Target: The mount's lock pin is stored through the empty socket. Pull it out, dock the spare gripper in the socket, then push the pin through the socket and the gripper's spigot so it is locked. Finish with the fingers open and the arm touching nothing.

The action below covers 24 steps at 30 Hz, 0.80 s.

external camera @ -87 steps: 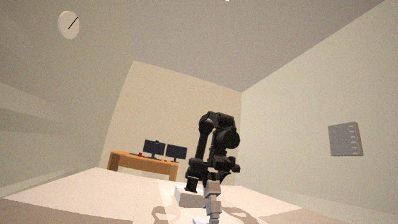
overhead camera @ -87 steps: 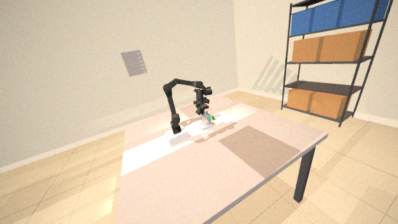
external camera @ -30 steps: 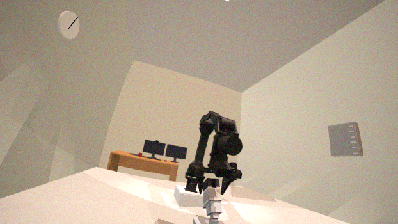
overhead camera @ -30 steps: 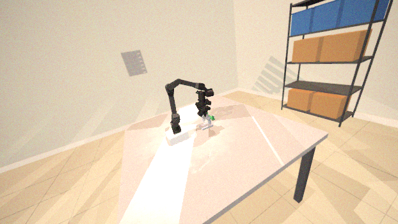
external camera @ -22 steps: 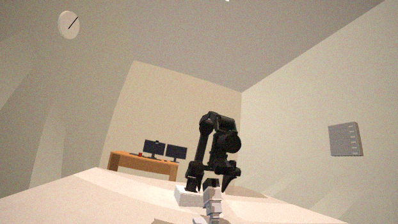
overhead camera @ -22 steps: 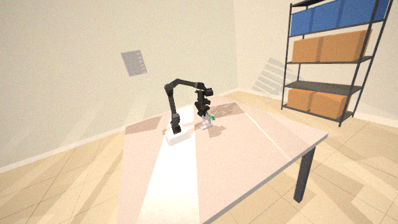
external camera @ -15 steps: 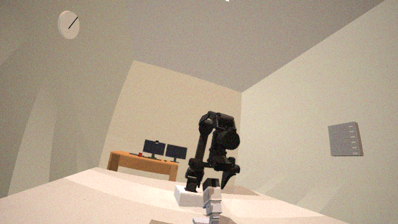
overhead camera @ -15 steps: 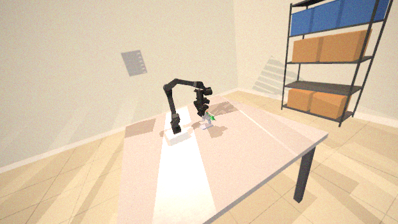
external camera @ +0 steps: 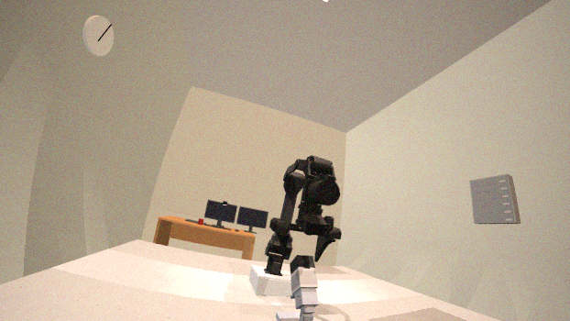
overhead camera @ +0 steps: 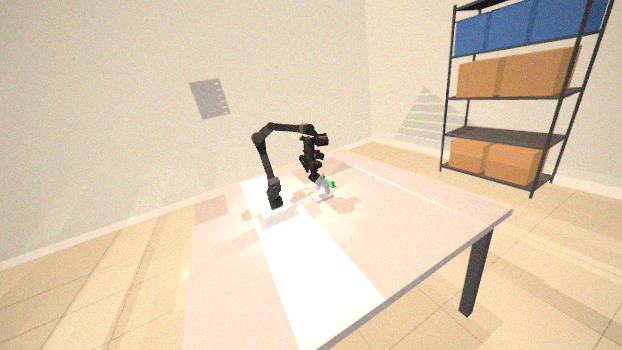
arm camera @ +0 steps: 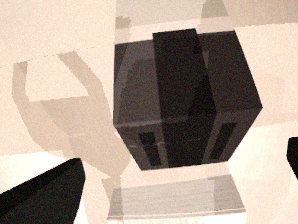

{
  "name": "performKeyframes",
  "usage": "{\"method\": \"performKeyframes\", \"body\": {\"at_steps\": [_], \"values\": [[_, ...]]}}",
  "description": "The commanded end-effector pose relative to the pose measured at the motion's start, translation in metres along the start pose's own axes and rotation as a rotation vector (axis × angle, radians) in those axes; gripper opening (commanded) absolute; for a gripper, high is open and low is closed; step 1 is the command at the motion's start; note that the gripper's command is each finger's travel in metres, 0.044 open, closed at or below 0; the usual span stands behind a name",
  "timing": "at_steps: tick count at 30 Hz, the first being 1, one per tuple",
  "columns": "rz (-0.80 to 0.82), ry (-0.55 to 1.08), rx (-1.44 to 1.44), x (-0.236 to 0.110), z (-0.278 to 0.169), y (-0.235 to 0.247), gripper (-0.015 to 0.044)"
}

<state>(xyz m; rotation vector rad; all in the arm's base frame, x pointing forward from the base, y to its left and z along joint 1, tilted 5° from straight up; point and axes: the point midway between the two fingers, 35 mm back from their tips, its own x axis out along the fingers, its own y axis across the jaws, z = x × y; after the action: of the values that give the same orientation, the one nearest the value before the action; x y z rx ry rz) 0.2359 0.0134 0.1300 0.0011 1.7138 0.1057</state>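
The spare gripper, a dark slotted block, stands on the tilted pale grey socket of the small mount. A bright green part, apparently the lock pin, shows beside the grey socket in the top view. How far it passes through the socket cannot be told, and it is hidden in the other views. My gripper points down just above the dark block. It is open, with its black fingers wide apart on either side in the wrist view and nothing held.
My arm's white base stands close beside the mount on the table. A pale block shows below the dark block in the wrist view. A shelf rack and a desk with monitors stand away from the table.
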Motion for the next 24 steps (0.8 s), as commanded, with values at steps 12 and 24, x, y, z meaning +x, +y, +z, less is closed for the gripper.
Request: {"method": "performKeyframes", "body": {"at_steps": [12, 24], "values": [[0.001, 0.009, 0.007, -0.020, -0.021, 0.000, 0.0440], [0.002, 0.005, 0.014, -0.040, -0.025, 0.000, 0.0440]]}}
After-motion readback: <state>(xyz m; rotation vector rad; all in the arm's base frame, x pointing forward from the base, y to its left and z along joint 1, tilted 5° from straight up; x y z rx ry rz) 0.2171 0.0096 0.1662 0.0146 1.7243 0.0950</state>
